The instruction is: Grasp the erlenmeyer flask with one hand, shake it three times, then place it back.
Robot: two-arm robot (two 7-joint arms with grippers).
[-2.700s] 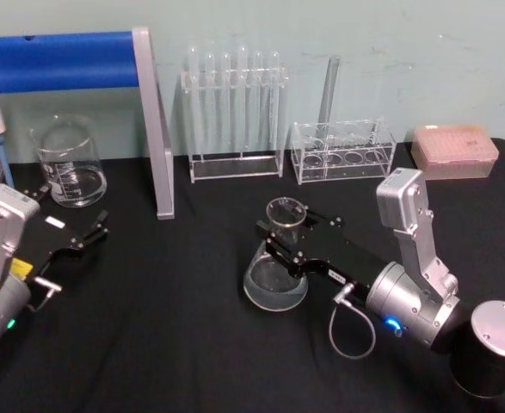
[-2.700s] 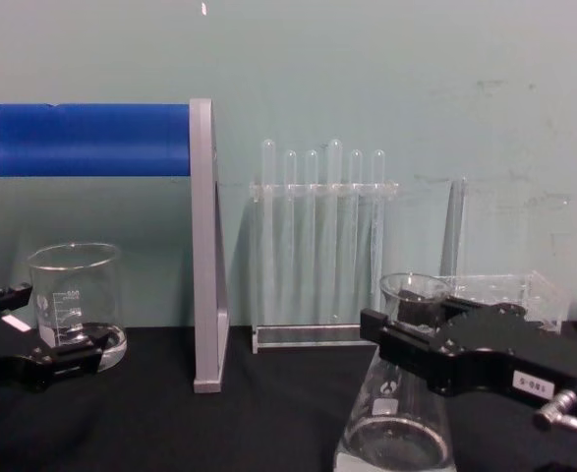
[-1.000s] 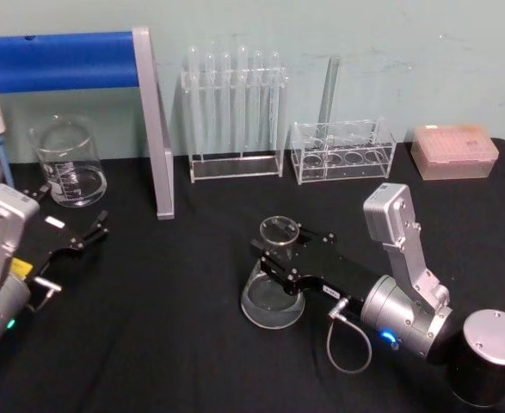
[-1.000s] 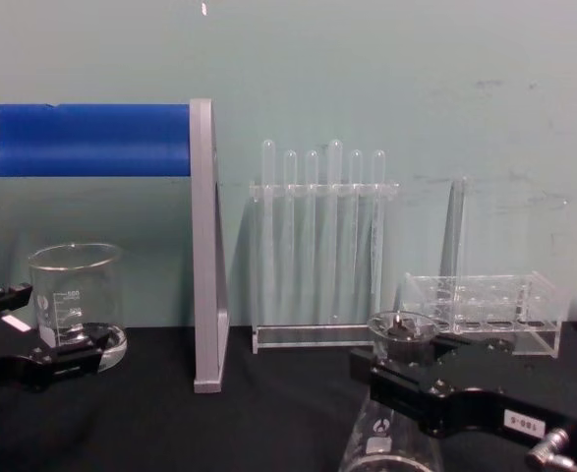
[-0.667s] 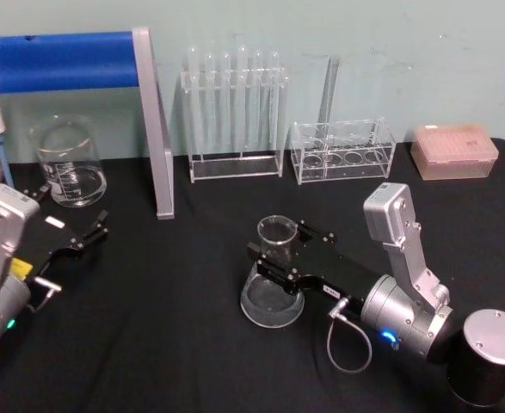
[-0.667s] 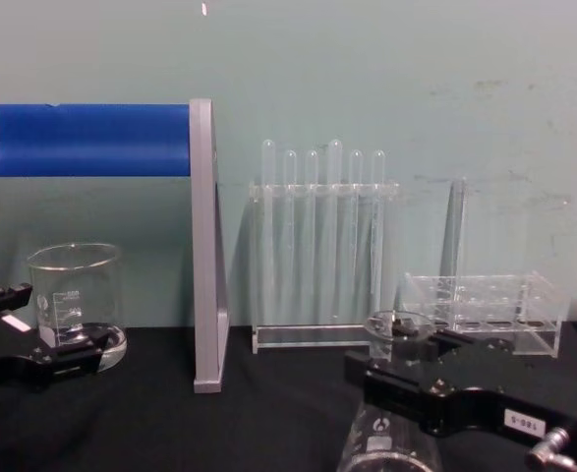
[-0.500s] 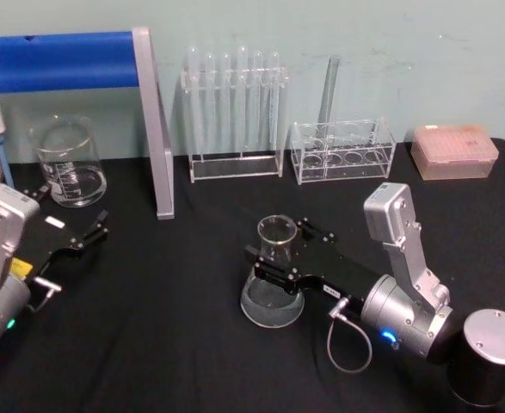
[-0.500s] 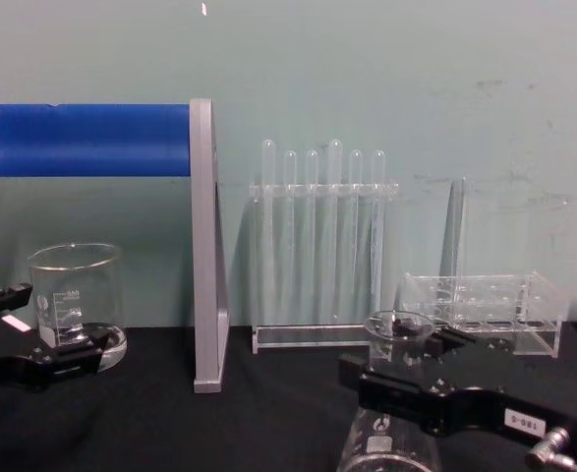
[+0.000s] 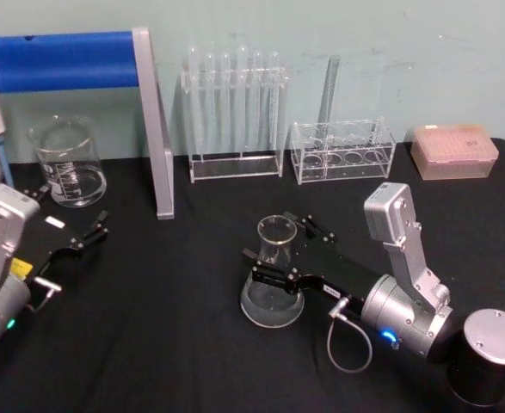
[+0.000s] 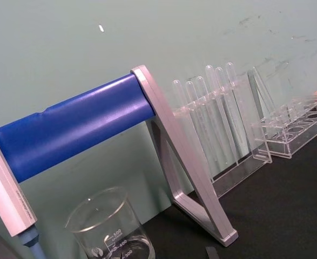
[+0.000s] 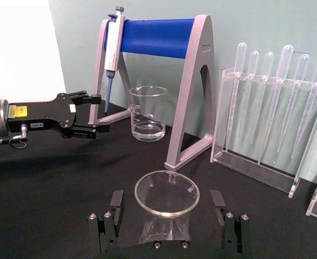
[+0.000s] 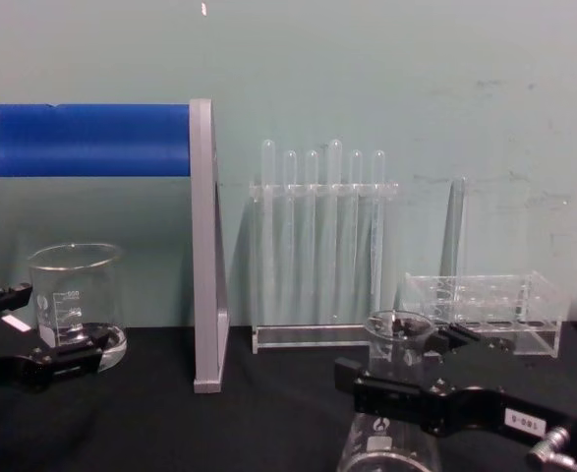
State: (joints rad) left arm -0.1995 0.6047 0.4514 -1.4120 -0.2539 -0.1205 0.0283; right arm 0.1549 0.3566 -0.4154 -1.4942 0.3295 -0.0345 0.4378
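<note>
With its jaws spread wide to either side of the neck and clear of the glass, the right gripper (image 9: 278,249) holds nothing; the erlenmeyer flask (image 9: 273,280) stands upright on the black tabletop (image 9: 175,344) between them, in front of the tall test tube rack (image 9: 233,112). Far to the flask's left, the left gripper (image 9: 80,237) hovers with jaws parted and empty, near the beaker (image 9: 67,163).

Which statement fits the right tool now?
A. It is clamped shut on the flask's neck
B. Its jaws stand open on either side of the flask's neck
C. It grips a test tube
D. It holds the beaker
B: the right tool's jaws stand apart, clear of the erlenmeyer flask between them.
</note>
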